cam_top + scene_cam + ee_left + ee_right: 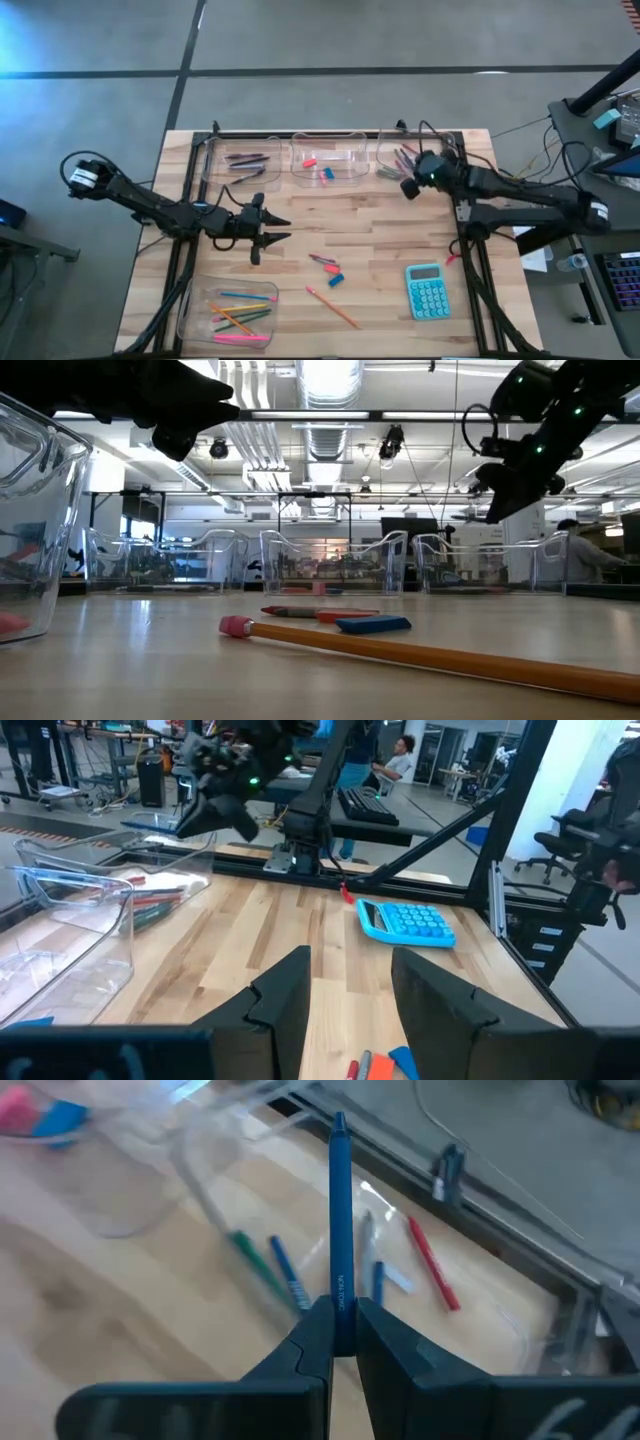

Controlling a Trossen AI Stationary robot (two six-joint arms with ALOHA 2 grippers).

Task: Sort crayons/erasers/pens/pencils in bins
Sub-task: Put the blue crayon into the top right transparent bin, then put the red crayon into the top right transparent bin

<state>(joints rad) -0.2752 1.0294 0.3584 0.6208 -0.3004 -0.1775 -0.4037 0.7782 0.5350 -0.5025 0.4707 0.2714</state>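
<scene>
Nearest item, low view: orange pencil [420,652], pink eraser tip, lying loose on the table [380,250]. Behind it, mid-table: a crayon [290,612] and a blue eraser [372,625], close together. Teal calculator [427,291] nearby. Right gripper [341,1325]: fingers clamped on an upright blue crayon [338,1220], held over the far right bin [400,160] of crayons. Left gripper [272,229]: fingers parted, holding nothing, mid-table. Near left bin [190,310]: pencils. Far centre bin [300,150]: erasers. Far left bin [210,165]: pens.
</scene>
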